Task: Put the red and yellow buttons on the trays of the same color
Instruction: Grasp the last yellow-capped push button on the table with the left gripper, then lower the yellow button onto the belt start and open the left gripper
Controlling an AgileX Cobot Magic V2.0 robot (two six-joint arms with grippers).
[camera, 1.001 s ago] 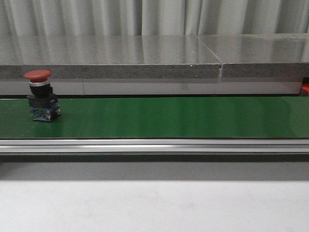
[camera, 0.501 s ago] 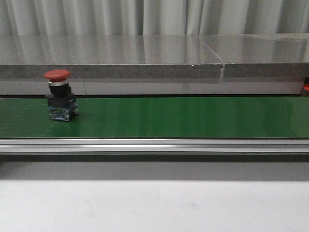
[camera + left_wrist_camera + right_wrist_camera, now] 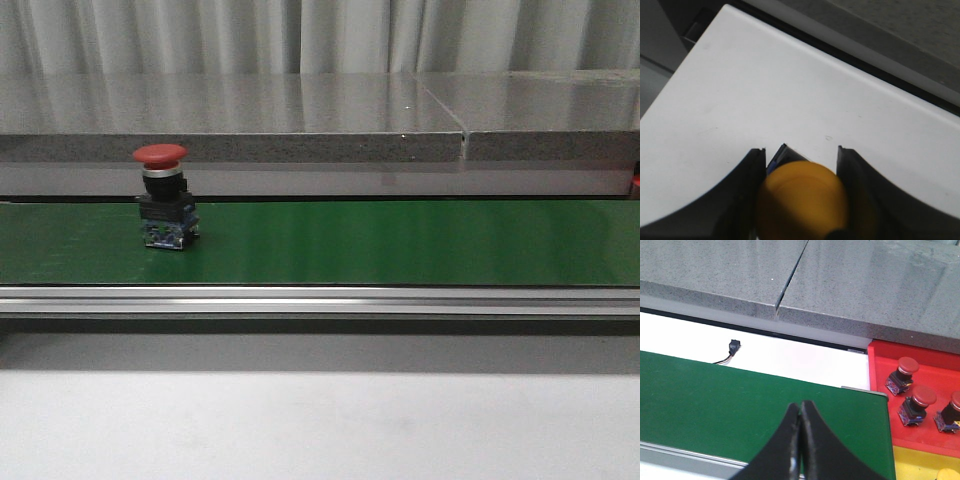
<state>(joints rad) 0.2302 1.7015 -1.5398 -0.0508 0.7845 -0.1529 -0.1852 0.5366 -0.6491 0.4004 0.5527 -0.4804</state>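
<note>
Presently, red button (image 3: 163, 196) upright near conveyor belt's (image 3: 400, 243) left end, left gripper (image 3: 801, 157) clamped on yellow button (image 3: 802, 200), right gripper (image 3: 799, 412) closed empty above belt, red tray (image 3: 932, 367) with three red buttons beside belt's right end, yellow tray (image 3: 920, 467) adjoining.

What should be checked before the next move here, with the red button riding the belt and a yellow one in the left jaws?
1. Red button upright on green belt: ok.
2. Left gripper shut on yellow button: ok.
3. Right gripper empty, jaws closed; needs opening before a pick: not ok.
4. Red tray has free floor beside its three red buttons: ok.
5. Yellow tray space: cannot tell, only a corner shows.
6. Left gripper is over the yellow tray: not ok, white surface below.
</note>
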